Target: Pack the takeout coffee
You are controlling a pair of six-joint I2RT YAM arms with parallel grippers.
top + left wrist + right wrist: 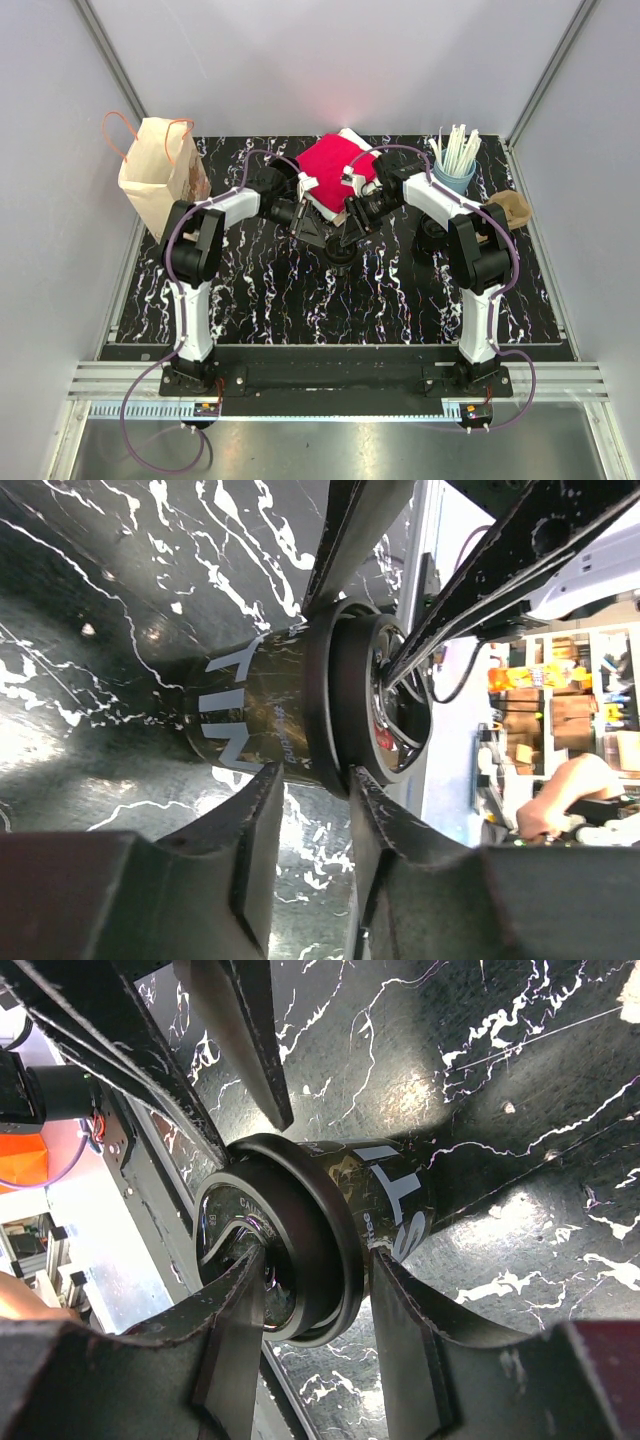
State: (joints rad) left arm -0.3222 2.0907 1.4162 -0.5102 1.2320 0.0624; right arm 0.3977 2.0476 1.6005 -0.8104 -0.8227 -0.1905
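One coffee cup (250,715), lidded, upright on worktop (300,310), centre; not yet packed; right claw (310,1270) clamped across its lid rim; left claw (312,775) straddling same rim, grip uncertain; paper bag (160,175) rear left, well apart. Remaining: carry, bag.

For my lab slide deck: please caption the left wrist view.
The left gripper and right gripper straddle the lid of a dark coffee cup, black marbled table behind.
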